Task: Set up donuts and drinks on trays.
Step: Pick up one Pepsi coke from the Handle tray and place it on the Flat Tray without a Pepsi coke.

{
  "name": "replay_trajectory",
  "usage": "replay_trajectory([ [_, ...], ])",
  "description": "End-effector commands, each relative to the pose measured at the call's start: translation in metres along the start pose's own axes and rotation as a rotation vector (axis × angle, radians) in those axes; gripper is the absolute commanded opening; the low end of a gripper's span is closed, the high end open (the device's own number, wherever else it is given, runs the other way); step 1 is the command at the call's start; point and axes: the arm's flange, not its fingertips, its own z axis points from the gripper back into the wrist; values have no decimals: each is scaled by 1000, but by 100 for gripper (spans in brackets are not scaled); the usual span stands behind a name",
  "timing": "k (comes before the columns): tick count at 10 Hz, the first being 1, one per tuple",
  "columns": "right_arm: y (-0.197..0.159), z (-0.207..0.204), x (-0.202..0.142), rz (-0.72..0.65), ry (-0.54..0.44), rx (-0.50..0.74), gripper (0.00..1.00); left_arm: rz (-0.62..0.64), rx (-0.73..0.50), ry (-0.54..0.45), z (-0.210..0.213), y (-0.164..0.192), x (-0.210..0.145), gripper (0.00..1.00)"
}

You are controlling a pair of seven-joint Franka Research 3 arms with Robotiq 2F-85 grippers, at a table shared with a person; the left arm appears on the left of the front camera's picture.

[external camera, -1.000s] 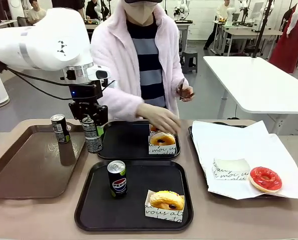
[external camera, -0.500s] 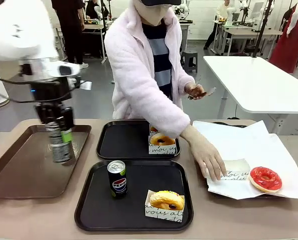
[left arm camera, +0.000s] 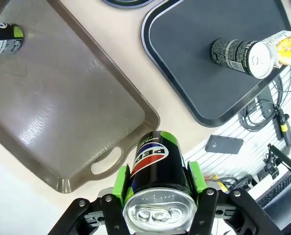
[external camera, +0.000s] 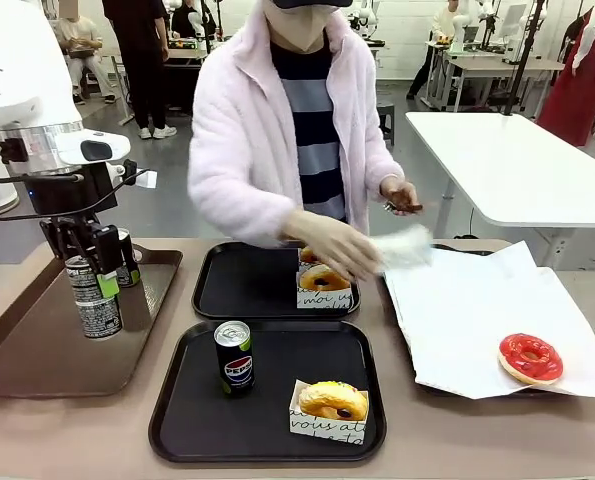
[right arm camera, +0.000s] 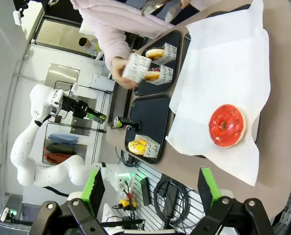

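Front view. I log the left gripper (external camera: 92, 268) above the brown tray (external camera: 37, 350), jaws clamped on 1 upright held can (external camera: 97, 305). 1 spare can (external camera: 127, 260) stands just behind it on that tray. Near black tray (external camera: 277, 440): 1 black can (external camera: 233, 358) with a Pepsi logo, 1 yellow donut (external camera: 332, 398) in a sleeve. Far black tray (external camera: 242, 285): sleeved donuts (external camera: 324, 278). 1 red donut (external camera: 529, 358) lies on white paper (external camera: 467, 300). The person's hand (external camera: 332, 245) holds a paper sleeve (external camera: 405, 247).

Left wrist view. Green pads press the held can on both sides; its side shows a Pepsi logo.

Right wrist view. I read the right gripper (right arm camera: 150, 191) with jaws wide apart, the red donut beyond.
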Motion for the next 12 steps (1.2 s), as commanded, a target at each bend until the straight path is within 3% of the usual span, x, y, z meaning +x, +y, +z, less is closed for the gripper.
replay_trajectory([
  [1,0,1,2,19,-16,24,100,-2,-5,9,1,0,-3,58],
  [7,0,1,2,19,-16,24,100,0,-2,6,-1,0,0,58],
  [10,0,1,2,19,-16,24,100,-72,-42,-50,-12,-10,61,58],
  [12,0,1,2,19,-16,24,100,-137,9,-166,-11,-22,93,58],
])
